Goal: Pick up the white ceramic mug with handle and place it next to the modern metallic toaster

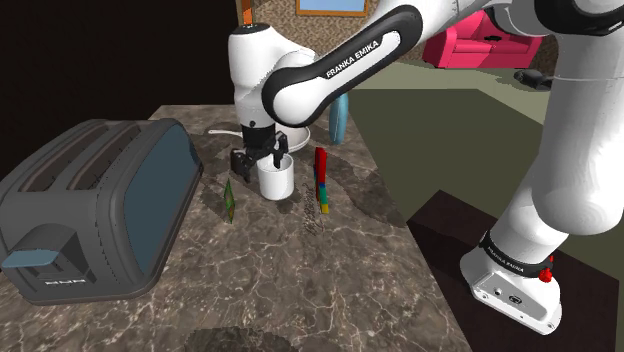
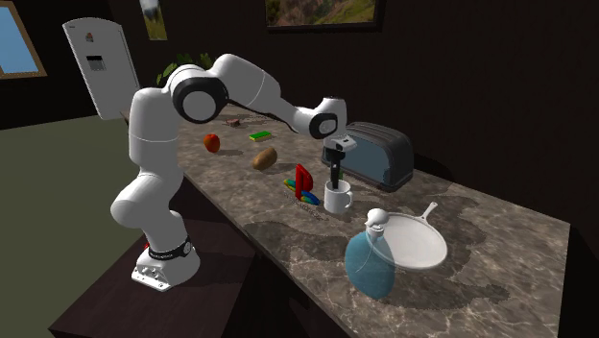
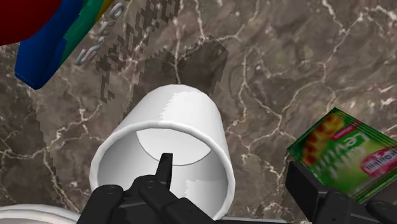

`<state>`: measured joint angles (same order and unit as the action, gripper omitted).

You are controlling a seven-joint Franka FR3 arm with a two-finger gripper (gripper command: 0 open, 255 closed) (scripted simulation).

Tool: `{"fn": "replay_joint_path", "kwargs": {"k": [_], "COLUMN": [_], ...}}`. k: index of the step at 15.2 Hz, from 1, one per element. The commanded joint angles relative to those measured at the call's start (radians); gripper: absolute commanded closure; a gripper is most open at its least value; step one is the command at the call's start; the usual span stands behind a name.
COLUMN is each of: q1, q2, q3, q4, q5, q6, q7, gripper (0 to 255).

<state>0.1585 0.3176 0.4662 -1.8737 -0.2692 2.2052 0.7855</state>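
Observation:
A white mug (image 1: 275, 180) (image 2: 336, 198) (image 3: 184, 121) stands upright on the dark marble counter (image 1: 300, 290), its handle toward the second exterior view's right. My black gripper (image 1: 263, 160) (image 2: 333, 176) (image 3: 230, 167) hangs right over it, open. One finger (image 3: 164, 170) dips inside the rim and the other sits outside the wall, so the wall lies between them untouched. The grey and blue two-slot toaster (image 1: 95, 205) (image 2: 379, 154) sits further along the counter, at the shoulder view's left.
A red, blue and green logo figure (image 1: 320, 180) (image 2: 301, 184) (image 3: 51, 32) stands close beside the mug. A green packet (image 1: 228, 198) (image 3: 347, 156) lies between mug and toaster. A blue bottle (image 2: 370, 259), white pan (image 2: 413, 240), apple (image 2: 211, 142) and potato (image 2: 264, 157) also sit here.

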Motion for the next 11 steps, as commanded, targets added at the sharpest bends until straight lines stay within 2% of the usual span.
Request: {"fn": "replay_joint_path", "kwargs": {"k": [1,3,11], "q1": [-0.003,-0.007,-0.007], "q2": [-0.027,-0.056,-0.056], "q3": [0.008,0.016,0.016], "q4": [0.02,0.043,0.043], "q5": [0.019,0.039,0.039], "q6": [-0.043,-0.091,-0.091], "q7": [-0.012,-0.025,-0.025], "gripper": [0,0,0]}}
